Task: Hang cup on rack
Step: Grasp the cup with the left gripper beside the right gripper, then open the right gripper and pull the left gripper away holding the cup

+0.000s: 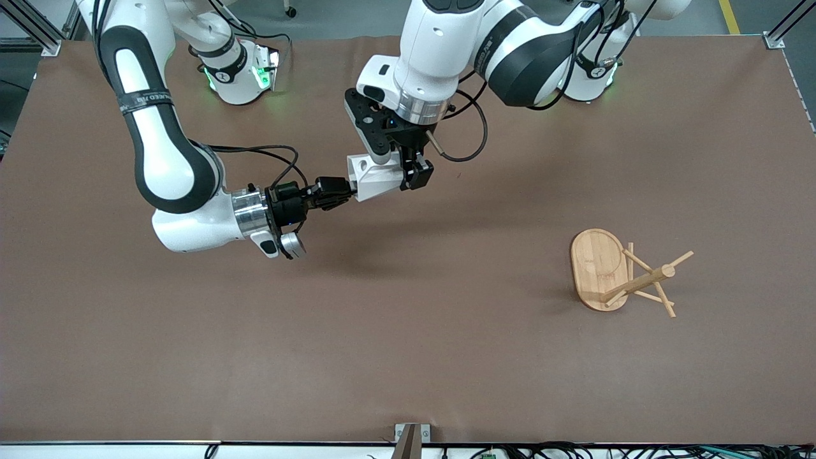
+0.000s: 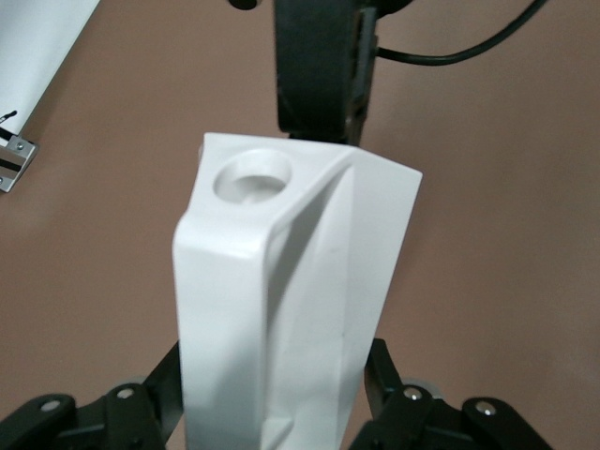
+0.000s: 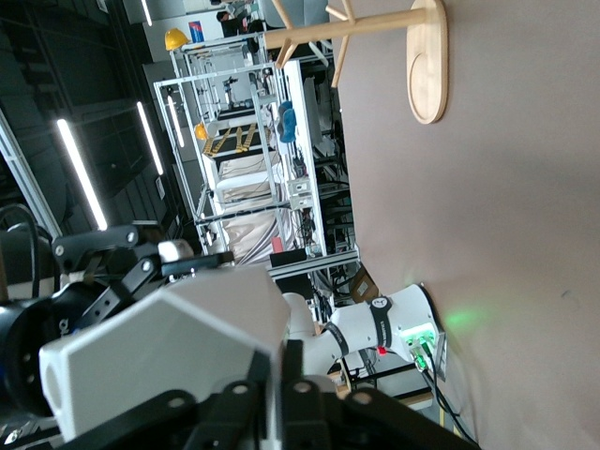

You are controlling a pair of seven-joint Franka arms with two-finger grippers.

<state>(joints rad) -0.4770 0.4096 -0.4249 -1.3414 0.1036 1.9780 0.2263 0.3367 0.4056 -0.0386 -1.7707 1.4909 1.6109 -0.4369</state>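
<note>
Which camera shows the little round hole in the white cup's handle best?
The left wrist view: the hole faces the camera, large and unobstructed, on the cup. The front view shows it only as a tiny dot. The right wrist view shows it as a dark spot seen from the side.

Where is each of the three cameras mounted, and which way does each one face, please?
Front view: high across the table, facing both arms' bases; shows the left gripper and right gripper at the cup, and the rack.
Left wrist view: on the left wrist, along its fingers to the cup.
Right wrist view: on the right wrist, past the cup to the rack.
Shared: the cup.
</note>
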